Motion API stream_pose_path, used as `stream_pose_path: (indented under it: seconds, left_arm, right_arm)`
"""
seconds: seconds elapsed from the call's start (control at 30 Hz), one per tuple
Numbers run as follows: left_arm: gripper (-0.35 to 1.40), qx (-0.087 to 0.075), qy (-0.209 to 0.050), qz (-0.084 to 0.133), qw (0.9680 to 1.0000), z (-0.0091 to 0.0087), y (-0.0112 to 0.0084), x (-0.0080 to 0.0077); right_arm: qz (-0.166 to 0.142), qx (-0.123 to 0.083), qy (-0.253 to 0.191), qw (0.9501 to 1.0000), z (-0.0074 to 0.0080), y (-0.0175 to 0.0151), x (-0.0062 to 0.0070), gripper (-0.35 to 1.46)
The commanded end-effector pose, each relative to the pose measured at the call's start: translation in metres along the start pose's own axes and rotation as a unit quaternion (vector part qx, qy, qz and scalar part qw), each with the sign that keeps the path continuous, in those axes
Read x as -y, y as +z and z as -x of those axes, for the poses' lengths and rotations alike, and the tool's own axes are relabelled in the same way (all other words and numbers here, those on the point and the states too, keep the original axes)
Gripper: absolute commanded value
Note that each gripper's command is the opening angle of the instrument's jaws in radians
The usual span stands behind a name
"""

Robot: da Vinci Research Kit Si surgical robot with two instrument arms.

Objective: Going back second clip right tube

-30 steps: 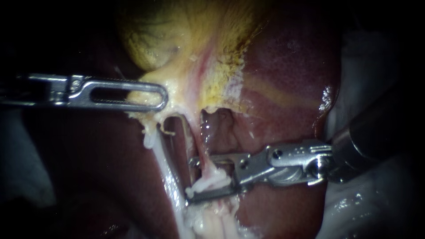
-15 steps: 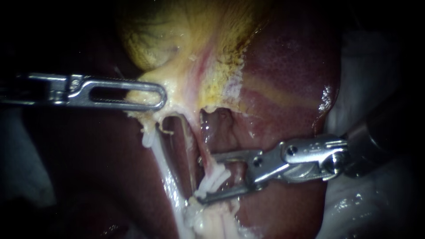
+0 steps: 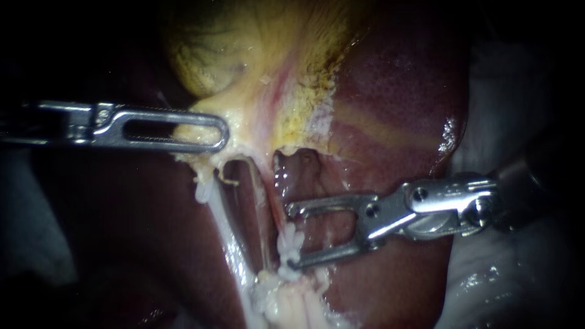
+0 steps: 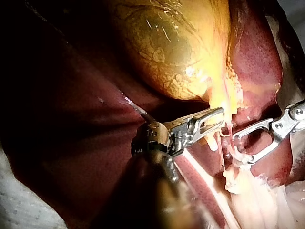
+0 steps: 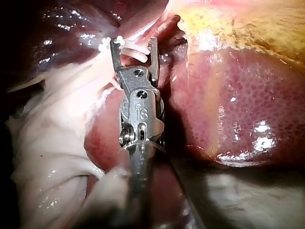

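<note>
White ridged clip (image 3: 287, 247) on thin pink right tube (image 3: 275, 204); sits low on it, just above pale frayed tissue. Flanking that clip, silver right instrument (image 3: 297, 237): end effector apart, gap clear, grips nothing. Further up, slotted silver left instrument (image 3: 220, 131), end effector clamped on neck of yellow gallbladder (image 3: 244, 61). All round, dark red glossy liver (image 3: 396, 91).

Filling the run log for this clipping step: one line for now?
right instrument open, tips either side of clip on right tube | left instrument shut on gallbladder
</note>
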Motion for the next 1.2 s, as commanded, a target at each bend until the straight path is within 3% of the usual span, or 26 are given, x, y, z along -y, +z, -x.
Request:
stream_pose_path:
  seconds: [0.03,0.6,1.0,1.2]
  left_arm:
    - [-0.35,0.0,0.0,0.0,1.0,0.0,0.0,0.0]
    - [-0.35,0.0,0.001,0.0,1.0,-0.0001,-0.0001,-0.0002]
    - [-0.35,0.0,0.001,0.0,1.0,-0.0002,0.0,-0.0004]
    - [-0.35,0.0,0.002,0.0,1.0,-0.0003,0.0001,-0.0005]
  right_arm:
    - [-0.001,0.001,0.001,1.0,-0.0001,-0.0004,0.0,0.5]
    - [0.0,-0.001,-0.019,0.9998,-0.001,-0.0062,0.0003,0.5]
    - [0.022,-0.015,-0.054,0.9982,-0.0047,-0.0118,0.0,0.5]
    - [0.032,-0.02,-0.064,0.9972,-0.0058,-0.0139,-0.0002,0.5]
